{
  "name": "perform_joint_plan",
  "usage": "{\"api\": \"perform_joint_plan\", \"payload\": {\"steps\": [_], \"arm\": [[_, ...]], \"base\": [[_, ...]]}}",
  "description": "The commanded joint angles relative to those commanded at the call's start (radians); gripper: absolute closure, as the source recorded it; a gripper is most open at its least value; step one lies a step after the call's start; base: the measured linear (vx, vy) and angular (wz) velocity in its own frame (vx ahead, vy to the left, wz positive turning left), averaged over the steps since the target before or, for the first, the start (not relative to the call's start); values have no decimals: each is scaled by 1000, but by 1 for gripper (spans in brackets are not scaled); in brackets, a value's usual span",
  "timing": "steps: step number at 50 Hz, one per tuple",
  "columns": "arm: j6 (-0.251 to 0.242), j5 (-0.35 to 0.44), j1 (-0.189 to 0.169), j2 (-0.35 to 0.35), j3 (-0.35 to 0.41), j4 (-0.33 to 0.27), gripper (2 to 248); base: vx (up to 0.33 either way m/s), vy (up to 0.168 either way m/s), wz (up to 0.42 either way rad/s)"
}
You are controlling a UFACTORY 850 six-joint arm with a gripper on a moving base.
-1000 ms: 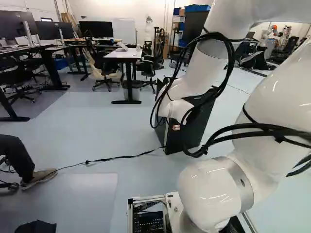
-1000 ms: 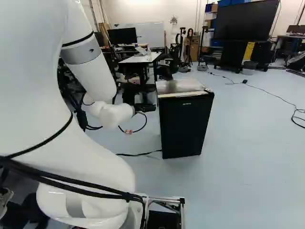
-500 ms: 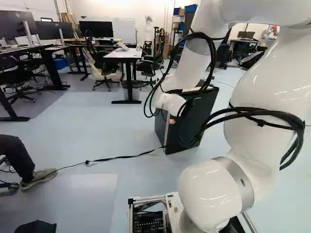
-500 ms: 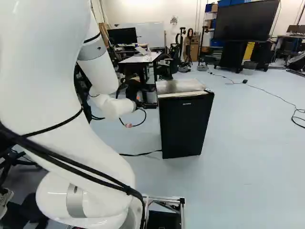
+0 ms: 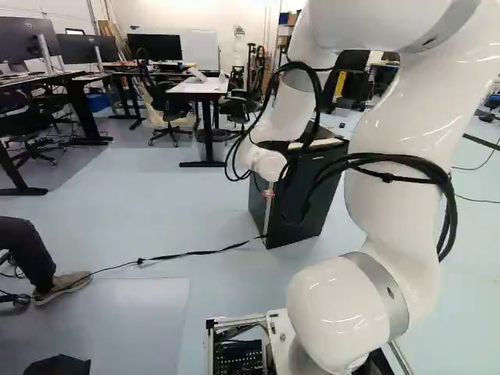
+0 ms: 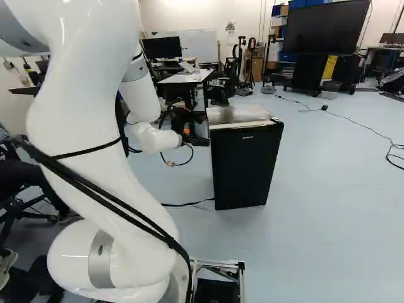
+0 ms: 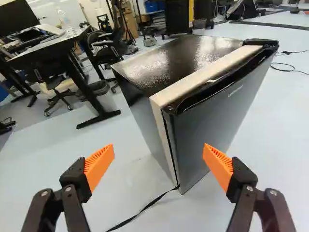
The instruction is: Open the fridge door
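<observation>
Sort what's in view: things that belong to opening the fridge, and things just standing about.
For the job:
- fridge
- its dark front door
- gripper, open, ahead of it

Just about:
- white-topped desk
- big black screen
- whiteboard
- office chair

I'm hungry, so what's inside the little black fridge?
I can't tell. The fridge is closed, and its door covers whatever is inside. Only the outside shows, like its shiny top.
</observation>
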Motion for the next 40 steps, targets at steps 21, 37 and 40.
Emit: {"api": "perform_joint_plan", "payload": {"steps": [21,37,40], "arm": [[0,3,1,-100,-59,127,3],[0,39,-1,-180,-111,207,3],[0,48,-2,-194,-121,219,3]], "base": [[0,0,0],[0,0,0],[0,0,0]]}}
